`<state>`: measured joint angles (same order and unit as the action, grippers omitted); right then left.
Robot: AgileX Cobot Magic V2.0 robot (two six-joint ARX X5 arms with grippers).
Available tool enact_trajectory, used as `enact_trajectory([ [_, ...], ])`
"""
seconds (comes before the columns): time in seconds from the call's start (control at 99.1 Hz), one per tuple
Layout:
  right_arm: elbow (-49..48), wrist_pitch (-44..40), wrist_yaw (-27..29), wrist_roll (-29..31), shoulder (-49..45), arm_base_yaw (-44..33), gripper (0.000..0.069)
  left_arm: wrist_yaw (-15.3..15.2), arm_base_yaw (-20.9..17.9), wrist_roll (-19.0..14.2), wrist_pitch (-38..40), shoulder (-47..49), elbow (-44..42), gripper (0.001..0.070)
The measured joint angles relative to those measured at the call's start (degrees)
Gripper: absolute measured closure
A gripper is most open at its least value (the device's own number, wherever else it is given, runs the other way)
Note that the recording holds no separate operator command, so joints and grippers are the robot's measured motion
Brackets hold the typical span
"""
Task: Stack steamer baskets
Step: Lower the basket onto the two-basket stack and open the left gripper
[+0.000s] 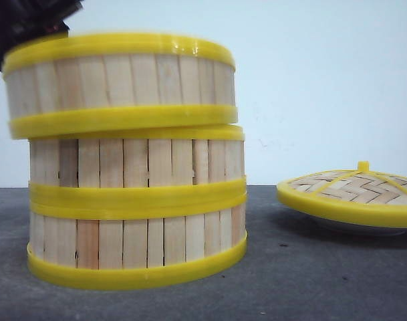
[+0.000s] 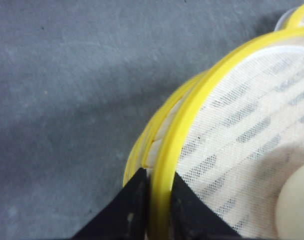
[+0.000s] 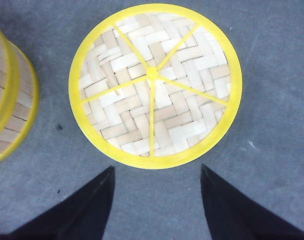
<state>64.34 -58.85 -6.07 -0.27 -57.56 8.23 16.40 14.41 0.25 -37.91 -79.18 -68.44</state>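
Nearest to us in the front view, three steamer baskets stand in a stack on the left part of the dark grey surface (image 1: 323, 281). The bottom basket (image 1: 136, 244) sits flat on the surface, and the middle basket (image 1: 136, 164) rests squarely on it. The top basket (image 1: 119, 83) lies on the middle one but is shifted a little to the left and looks slightly tilted, so its lower rim overhangs on that side.

Our left hand (image 2: 159, 212) pinches the yellow rim of the top basket between its two black fingers; a white mesh cloth (image 2: 251, 130) lines that basket's inside.

Further back and to the right, the domed woven lid (image 1: 353, 190) rests on a white plate (image 1: 353, 227), well apart from the stack.

Our right hand (image 3: 156, 210) hangs over the surface beside the lid, its fingers spread and holding nothing.
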Motion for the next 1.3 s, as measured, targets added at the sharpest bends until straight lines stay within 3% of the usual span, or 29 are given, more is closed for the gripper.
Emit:
enact_trajectory([
  [0.353,0.0,0.0,0.0,0.0,0.0,0.0,0.0359,-1.3,0.4,-1.8,2.1,-2.6,-0.2,0.0682],
  [1.302,0.0,0.5,0.0,0.0,0.0,0.0,0.0359,-3.0,3.3,-2.0,0.9,-2.6,-2.6,0.0682],
])
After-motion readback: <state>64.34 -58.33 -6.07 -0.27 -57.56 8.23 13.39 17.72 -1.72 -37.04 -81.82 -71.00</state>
